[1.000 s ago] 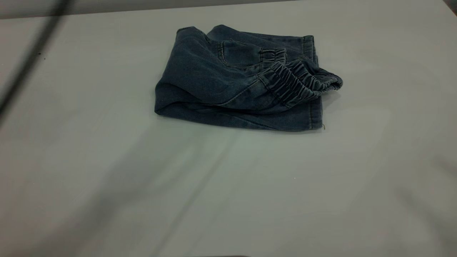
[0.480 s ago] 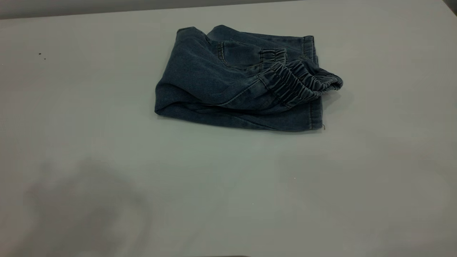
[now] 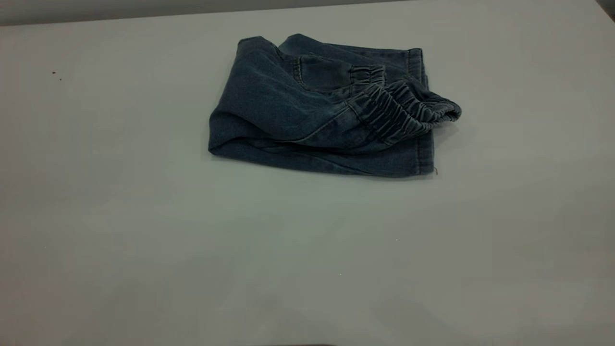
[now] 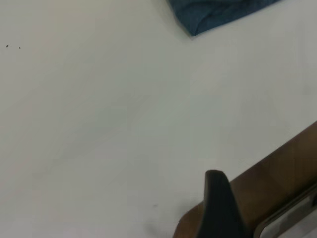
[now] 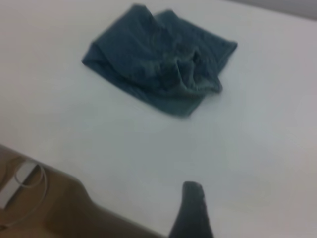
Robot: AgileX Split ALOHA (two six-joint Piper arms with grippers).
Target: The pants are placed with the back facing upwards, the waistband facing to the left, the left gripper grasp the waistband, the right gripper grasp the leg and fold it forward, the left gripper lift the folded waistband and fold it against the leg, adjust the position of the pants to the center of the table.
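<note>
The blue denim pants (image 3: 288,105) lie folded in a compact stack on the far middle of the table (image 3: 192,250). Their puckered waistband (image 3: 399,113) rests on top at the right side, bulging a little past the flat leg hem (image 3: 423,156) below it. Neither gripper shows in the exterior view. My left gripper (image 4: 215,198) hangs over the table's near edge, far from the pants' corner (image 4: 218,12). Also pulled back, my right gripper (image 5: 192,208) faces the whole pants (image 5: 153,64) from a distance. Nothing touches the cloth.
A brown wooden border (image 4: 277,173) runs along the table's edge under the left gripper. A white cable (image 5: 29,178) lies on the brown surface beyond the edge by the right arm. Two tiny dark specks (image 3: 56,75) mark the tabletop at the far left.
A dark blurred arm at the exterior view's left edge has gone out of view, and the shadows on the near table have faded. The pants have not moved.
</note>
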